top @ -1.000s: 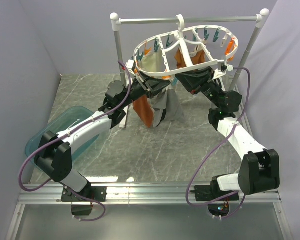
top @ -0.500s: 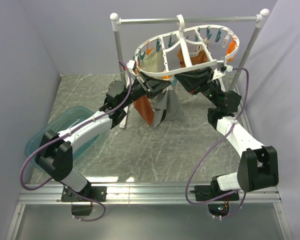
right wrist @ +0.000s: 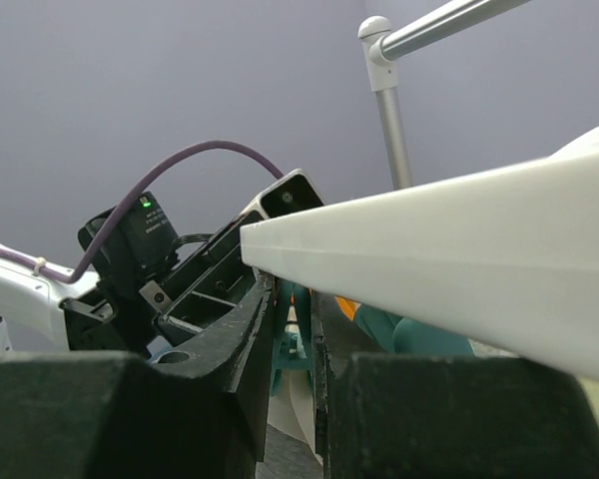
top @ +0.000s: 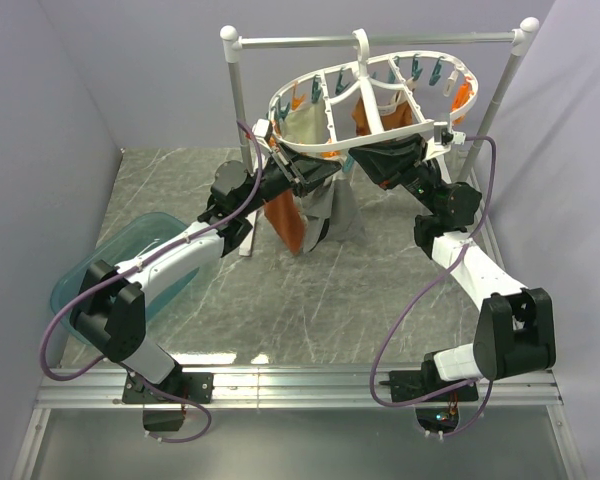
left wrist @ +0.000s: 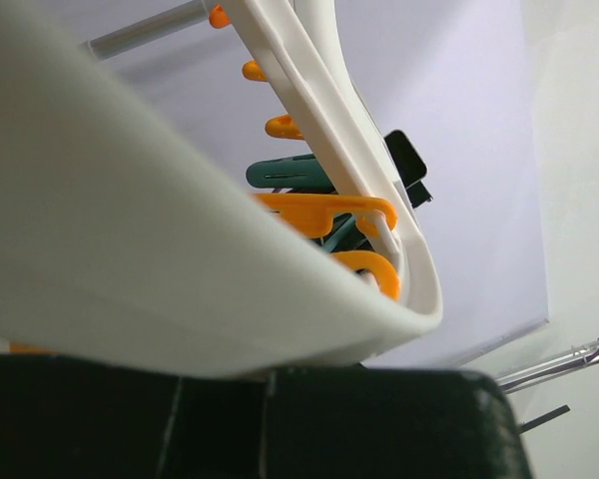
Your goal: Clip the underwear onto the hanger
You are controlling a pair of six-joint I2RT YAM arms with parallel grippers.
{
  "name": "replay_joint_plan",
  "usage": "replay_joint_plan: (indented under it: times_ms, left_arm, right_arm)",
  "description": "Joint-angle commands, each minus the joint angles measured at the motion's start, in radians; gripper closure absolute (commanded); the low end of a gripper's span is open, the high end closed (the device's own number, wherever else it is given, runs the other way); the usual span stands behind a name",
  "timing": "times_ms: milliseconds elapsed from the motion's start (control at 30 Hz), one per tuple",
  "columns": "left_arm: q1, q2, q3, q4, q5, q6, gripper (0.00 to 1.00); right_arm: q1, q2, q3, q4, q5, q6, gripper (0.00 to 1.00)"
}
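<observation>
left gripper [top: 317, 173], right gripper [top: 366, 161] tight under hanger [top: 400, 132] rim, underwear [top: 344, 216] hanging between

We see the white oval hanger [top: 372, 100] tilted at upper centre, ringed with teal and orange pegs [top: 435, 72]; the cream-grey underwear [top: 340, 212] droops beneath.

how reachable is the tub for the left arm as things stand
Probably yes, not directly. The tub lies on the table partly under the left forearm, open on top, but the shut left end effector is high under the hanger rim; it would have to drop and fold back.
</observation>
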Motion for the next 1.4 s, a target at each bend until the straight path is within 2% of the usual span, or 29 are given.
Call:
replay_joint_plan:
  times_ms: [0,300,567,867,967,1167,1233,1367]
  left_arm:
    - [-0.012,-0.011,0.049,0.097,0.066,-0.016,1.0]
    - [-0.018,-0.01,0.052,0.103,0.074,-0.013,1.0]
    - [-0.019,-0.007,0.057,0.097,0.076,-0.007,1.0]
    - [-0.011,-0.03,0.023,0.028,0.036,0.072,0.99]
    - [-0.005,-0.043,0.006,0.002,0.028,0.117,0.92]
    - [0.001,-0.065,-0.023,-0.02,0.031,0.198,0.63]
    - [0.011,-0.079,-0.036,-0.047,0.02,0.233,0.59]
    - [0.032,-0.092,-0.059,-0.097,0.005,0.289,0.57]
  right_arm:
    - [0.016,0.008,0.022,0.047,-0.117,0.021,0.84]
    - [0.014,0.019,0.03,0.05,-0.108,0.019,0.67]
    - [0.014,0.019,0.045,0.057,-0.111,0.031,0.6]
    - [0.008,-0.024,0.027,-0.002,-0.127,0.007,0.39]
    - [0.002,-0.046,0.016,-0.03,-0.134,-0.007,0.36]
    - [-0.007,-0.102,-0.005,-0.149,-0.134,-0.077,0.31]
    - [-0.012,-0.131,-0.019,-0.215,-0.134,-0.119,0.3]
    - [-0.015,-0.19,-0.045,-0.335,-0.132,-0.188,0.29]
